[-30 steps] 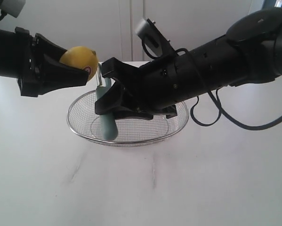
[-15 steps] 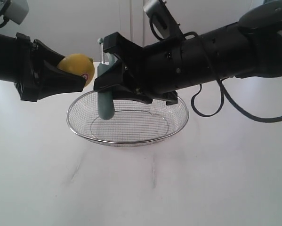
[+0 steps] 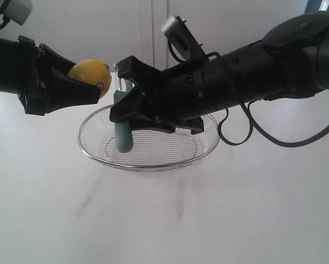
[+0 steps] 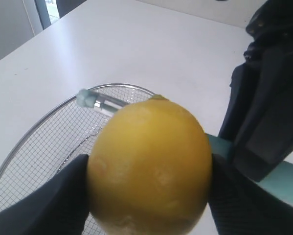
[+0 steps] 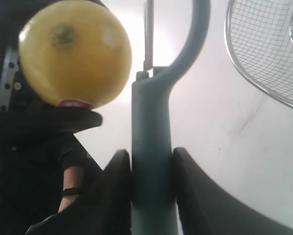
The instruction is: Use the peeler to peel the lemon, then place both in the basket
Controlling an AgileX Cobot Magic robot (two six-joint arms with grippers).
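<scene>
Lemon (image 3: 90, 74) one, peeler (image 3: 123, 138) one, basket (image 3: 164, 155) one

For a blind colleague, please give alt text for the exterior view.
The left hand holds a yellow lemon and the right hand a teal peeler, upright beside it, above a wire basket on a white table.

We find the basket (image 3: 164, 158) resting on the table (image 3: 219, 220), mid-scene. The lemon (image 3: 90, 73) sits in the left gripper (image 3: 96, 81), raised off the basket toward its ten o'clock. At the lemon's three o'clock, just beside it, the peeler (image 3: 122, 137) stands upright in the right gripper (image 3: 124, 96), handle down over the basket.
</scene>
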